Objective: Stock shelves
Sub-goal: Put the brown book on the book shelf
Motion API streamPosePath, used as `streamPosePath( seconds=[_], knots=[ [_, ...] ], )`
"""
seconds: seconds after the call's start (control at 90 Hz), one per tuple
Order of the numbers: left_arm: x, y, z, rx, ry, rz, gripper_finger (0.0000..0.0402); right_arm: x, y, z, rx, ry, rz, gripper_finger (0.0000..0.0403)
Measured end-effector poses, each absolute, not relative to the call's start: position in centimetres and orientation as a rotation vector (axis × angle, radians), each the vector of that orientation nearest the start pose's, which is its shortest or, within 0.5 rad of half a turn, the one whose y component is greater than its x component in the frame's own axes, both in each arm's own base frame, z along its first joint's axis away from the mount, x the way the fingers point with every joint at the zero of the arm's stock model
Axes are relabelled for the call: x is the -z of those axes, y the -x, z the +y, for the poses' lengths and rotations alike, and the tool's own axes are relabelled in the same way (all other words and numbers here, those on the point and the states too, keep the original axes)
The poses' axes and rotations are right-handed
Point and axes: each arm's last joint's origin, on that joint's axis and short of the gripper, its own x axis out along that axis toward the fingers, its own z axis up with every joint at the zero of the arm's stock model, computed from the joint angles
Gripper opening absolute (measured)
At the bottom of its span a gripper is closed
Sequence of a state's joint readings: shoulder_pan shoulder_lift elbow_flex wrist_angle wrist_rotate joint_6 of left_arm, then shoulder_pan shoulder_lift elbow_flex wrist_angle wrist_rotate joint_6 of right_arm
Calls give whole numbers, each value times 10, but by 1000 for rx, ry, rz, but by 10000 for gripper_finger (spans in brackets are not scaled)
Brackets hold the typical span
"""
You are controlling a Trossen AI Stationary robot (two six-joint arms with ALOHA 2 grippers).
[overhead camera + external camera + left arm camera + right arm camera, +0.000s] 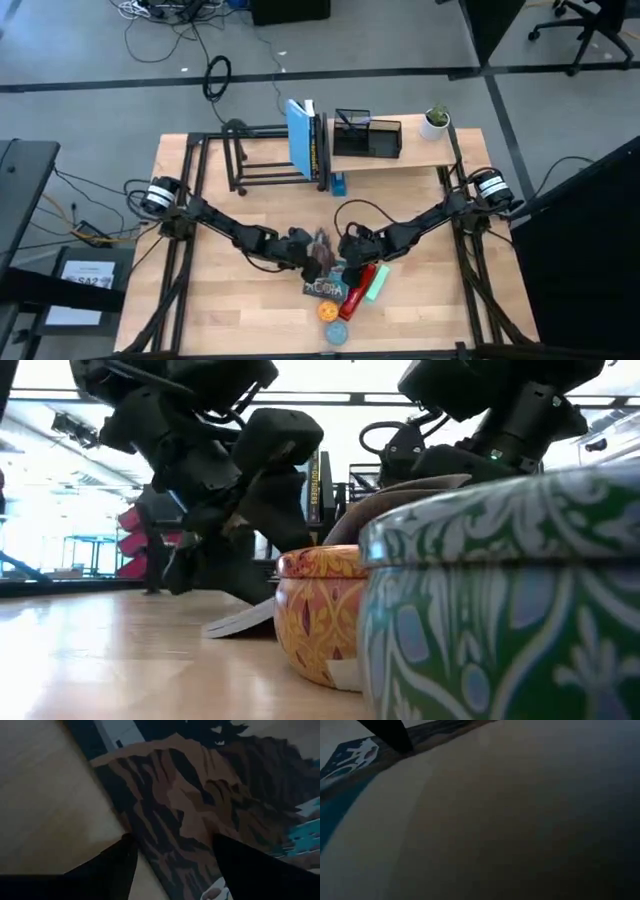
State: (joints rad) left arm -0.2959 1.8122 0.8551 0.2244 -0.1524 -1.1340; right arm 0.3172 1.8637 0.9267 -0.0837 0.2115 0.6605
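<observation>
Currently, the book (322,262) is straddled by the spread left gripper (172,855); its edge should be pinched squarely before lifting; the right gripper's (350,250) state cannot be told.

green tin (510,600) cropped, right end effector hidden
</observation>
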Motion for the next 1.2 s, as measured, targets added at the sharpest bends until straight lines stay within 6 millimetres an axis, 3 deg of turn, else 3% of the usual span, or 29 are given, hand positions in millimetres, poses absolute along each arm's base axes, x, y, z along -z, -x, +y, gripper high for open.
streamPosePath(
  seconds=[0.256, 0.589, 1.2],
  knots=[
    [-132, -303, -91, -202, 991, 547, 237, -122, -321, 100, 219, -300, 954, 0],
    [-132, -274, -82, -79, 1105, 206, 231, -134, -303, 90, 295, -243, 1061, 0],
    [-121, -274, -80, -116, 1110, 224, 202, -139, -311, 88, 225, -190, 1005, 0]
  ],
)
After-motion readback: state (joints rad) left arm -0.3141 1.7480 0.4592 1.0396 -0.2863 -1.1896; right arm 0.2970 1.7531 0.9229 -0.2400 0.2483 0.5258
